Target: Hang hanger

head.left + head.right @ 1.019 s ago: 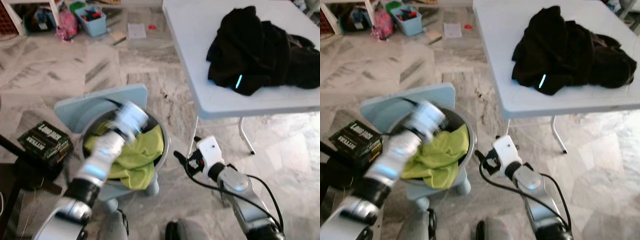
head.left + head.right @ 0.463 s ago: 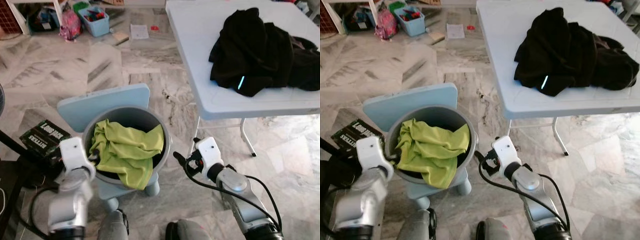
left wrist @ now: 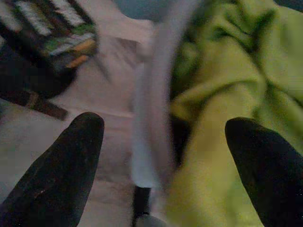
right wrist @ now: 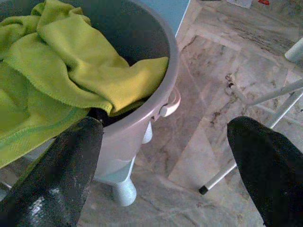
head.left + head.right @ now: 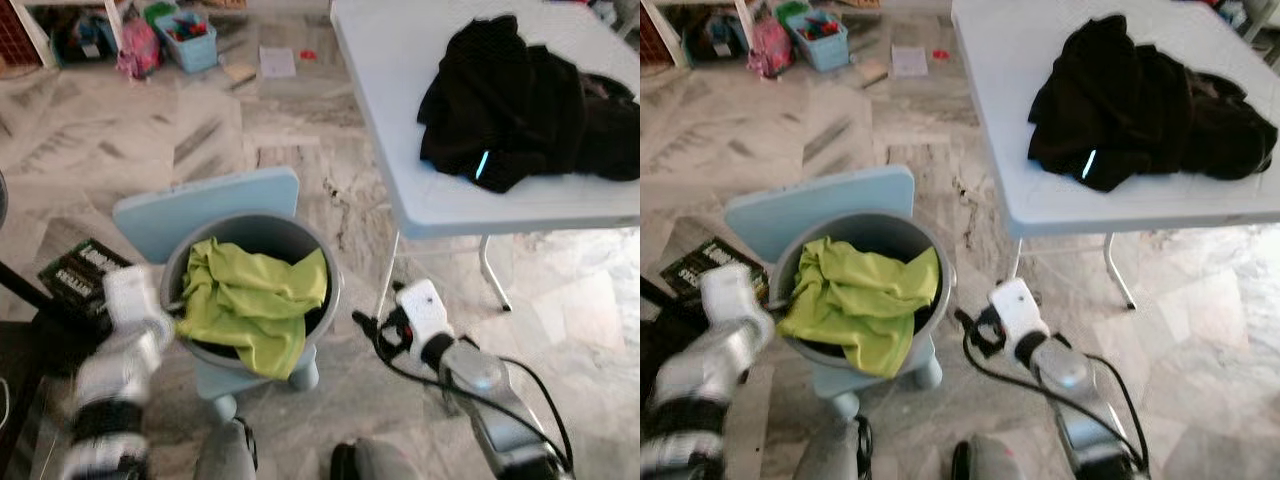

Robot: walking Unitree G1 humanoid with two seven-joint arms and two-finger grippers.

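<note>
A grey bucket (image 5: pixel 333 285) stands on a pale blue chair before me with a lime-green cloth (image 5: pixel 255 300) draped over its rim. My left gripper (image 5: pixel 172 306) is at the bucket's left edge, blurred by motion. In the left wrist view its fingers are open (image 3: pixel 165 156), straddling the bucket's rim (image 3: pixel 151 118), with the cloth (image 3: pixel 227 71) on one side. My right gripper (image 5: pixel 368 325) hangs low, just right of the bucket. It is open (image 4: pixel 165 165) and holds nothing, pointing at the bucket's wall (image 4: pixel 142 118).
A white folding table (image 5: pixel 400 100) at the right carries a heap of black clothing (image 5: pixel 520 95); its leg (image 4: pixel 265 97) stands near my right gripper. The chair's pale blue backrest is behind the bucket. A black box (image 5: pixel 75 270) lies at the left. Bins and bags (image 5: pixel 187 35) line the far wall.
My left arm has pulled back from over the bucket and dropped to its left rim. The right arm has sunk slightly.
</note>
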